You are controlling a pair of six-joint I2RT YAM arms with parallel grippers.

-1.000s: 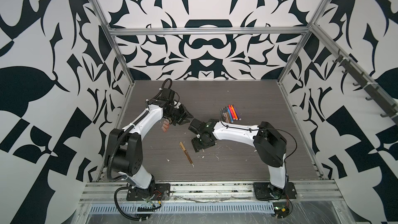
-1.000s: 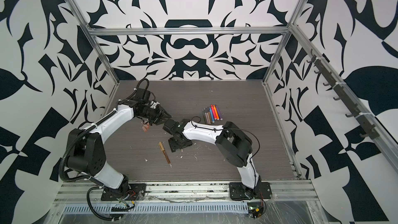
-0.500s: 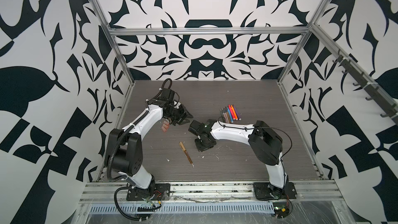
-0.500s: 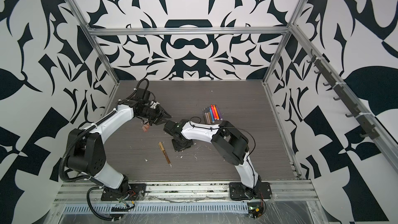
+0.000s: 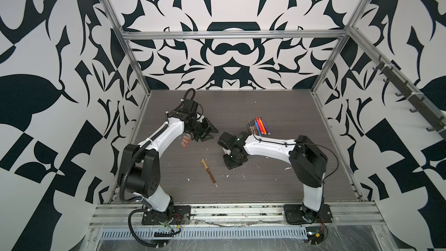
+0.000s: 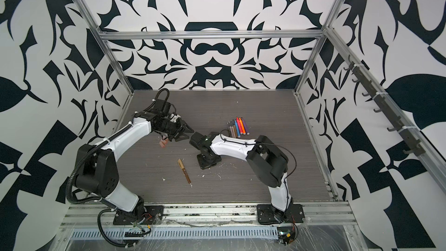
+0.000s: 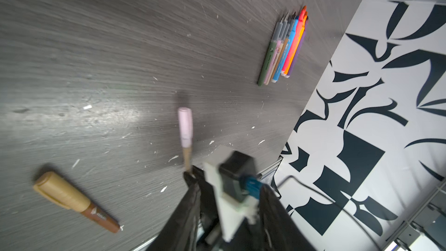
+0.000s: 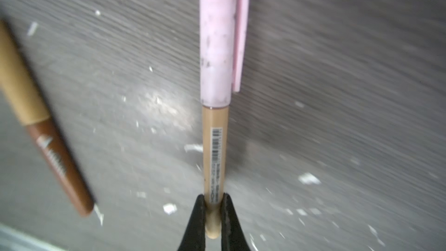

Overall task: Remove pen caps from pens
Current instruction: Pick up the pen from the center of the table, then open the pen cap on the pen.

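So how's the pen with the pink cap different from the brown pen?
The pink-capped pen has a tan barrel; the brown pen wears a tan cap. The right gripper pinches the pink-capped pen's bare end; the brown pen lies untouched on the table. Both have caps on.

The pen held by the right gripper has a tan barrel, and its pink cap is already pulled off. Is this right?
No, the pink cap is on the pen, as the right wrist view shows. The rest holds: the right gripper holds it by its tan barrel.
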